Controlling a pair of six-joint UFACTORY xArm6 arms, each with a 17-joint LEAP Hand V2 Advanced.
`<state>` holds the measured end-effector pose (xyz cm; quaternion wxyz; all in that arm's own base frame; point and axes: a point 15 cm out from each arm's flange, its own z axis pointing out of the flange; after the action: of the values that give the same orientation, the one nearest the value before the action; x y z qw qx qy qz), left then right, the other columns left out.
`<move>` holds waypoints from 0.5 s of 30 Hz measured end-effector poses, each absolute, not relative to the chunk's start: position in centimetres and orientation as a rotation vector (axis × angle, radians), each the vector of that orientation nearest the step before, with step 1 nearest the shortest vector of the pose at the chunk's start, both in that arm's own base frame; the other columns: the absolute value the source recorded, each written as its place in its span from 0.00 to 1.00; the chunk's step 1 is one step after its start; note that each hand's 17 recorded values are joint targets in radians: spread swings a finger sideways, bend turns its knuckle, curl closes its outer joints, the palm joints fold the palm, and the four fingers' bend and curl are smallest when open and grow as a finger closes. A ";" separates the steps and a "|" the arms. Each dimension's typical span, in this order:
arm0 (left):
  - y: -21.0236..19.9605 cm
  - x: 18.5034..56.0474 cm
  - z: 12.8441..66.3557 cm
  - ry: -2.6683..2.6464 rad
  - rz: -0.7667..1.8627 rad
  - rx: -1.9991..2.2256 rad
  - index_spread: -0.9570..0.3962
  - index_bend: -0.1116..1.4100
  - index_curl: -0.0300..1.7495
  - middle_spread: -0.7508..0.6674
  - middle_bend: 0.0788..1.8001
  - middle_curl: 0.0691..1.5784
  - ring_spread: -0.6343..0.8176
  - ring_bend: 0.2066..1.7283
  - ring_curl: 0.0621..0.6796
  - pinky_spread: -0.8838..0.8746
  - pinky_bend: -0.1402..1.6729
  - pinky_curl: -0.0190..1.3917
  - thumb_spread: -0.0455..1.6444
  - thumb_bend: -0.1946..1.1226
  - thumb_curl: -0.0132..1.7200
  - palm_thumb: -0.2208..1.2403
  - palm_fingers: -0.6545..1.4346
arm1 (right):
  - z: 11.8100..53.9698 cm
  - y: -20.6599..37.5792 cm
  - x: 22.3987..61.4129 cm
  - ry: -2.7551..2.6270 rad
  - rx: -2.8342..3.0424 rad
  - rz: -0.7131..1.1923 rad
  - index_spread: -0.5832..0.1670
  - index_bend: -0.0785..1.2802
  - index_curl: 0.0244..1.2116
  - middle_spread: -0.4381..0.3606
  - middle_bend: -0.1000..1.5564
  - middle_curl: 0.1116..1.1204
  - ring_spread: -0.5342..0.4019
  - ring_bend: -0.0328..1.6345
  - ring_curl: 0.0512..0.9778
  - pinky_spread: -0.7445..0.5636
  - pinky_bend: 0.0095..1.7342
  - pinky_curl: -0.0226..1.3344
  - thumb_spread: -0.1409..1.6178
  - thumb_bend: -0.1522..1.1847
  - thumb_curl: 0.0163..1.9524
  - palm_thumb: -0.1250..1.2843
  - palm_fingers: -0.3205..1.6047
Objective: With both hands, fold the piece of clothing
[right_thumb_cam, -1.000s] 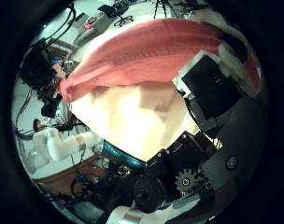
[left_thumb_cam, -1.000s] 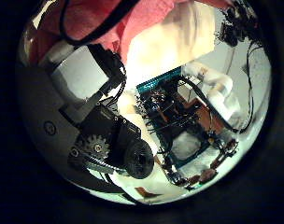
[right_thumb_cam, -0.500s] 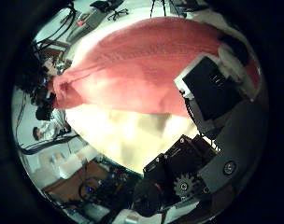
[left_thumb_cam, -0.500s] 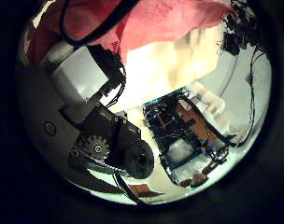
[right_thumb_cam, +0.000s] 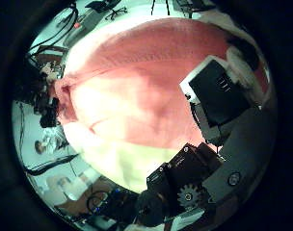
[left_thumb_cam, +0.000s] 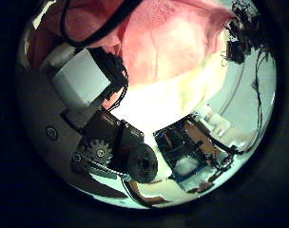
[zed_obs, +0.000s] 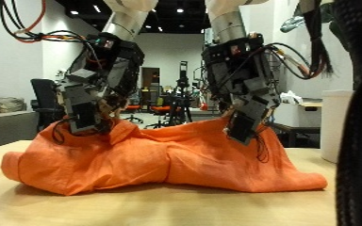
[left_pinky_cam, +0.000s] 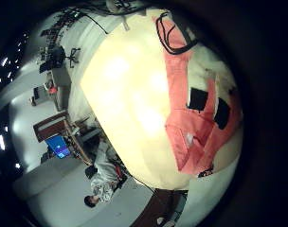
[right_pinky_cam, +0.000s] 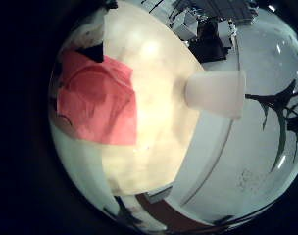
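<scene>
An orange garment lies bunched on the wooden table, rising in two peaks under my hands. My left hand hangs over one end, its fingers curled down into the cloth. Over the other end my right hand is pinching a raised fold. The garment fills the right thumb side palm view, close to the fingers. It also spreads beyond the left hand's fingers as garment. The little finger side views show the garment and garment lying on the table.
A tall white container stands at the table's edge beside my right hand, also seen as a white container. Bare tabletop stretches away from the garment. Office chairs and equipment stand beyond the table.
In both thumb side palm views the garment now covers much more of the picture and less table shows. Both hands have come down closer to the cloth and table.
</scene>
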<state>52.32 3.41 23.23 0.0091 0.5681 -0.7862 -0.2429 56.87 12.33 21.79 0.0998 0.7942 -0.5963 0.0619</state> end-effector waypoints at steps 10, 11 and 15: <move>4.6 54.3 20.2 -2.424 -0.731 1.870 0.48 0.15 0.85 0.09 0.34 0.78 0.13 0.77 0.83 0.15 0.78 0.46 0.62 0.12 0.35 0.64 0.59 | 18.2 13.9 60.1 -1.844 2.377 0.254 0.31 0.55 0.58 0.34 0.66 0.50 0.29 0.75 0.52 0.20 0.68 0.43 0.21 0.94 0.95 0.49 0.65; 4.8 54.5 20.2 -2.422 -0.720 1.889 0.48 0.14 0.83 0.10 0.32 0.77 0.13 0.78 0.85 0.15 0.79 0.47 0.62 0.12 0.34 0.63 0.56 | 18.2 14.1 60.5 -1.853 2.388 0.268 0.31 0.51 0.57 0.34 0.64 0.49 0.29 0.75 0.52 0.18 0.68 0.42 0.23 0.91 0.94 0.45 0.62; 4.9 55.7 20.7 -2.403 -0.615 1.991 0.53 0.11 0.72 0.17 0.24 0.73 0.16 0.76 0.86 0.17 0.80 0.49 0.65 0.13 0.32 0.59 0.39 | 18.5 14.0 61.9 -1.896 2.409 0.311 0.31 0.38 0.54 0.35 0.57 0.47 0.30 0.72 0.50 0.18 0.66 0.40 0.37 0.81 0.89 0.31 0.41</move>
<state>55.68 4.95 20.70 -0.0192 0.6258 -0.7554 -0.1934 61.87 14.04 18.46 0.0302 0.7815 -0.6150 0.1010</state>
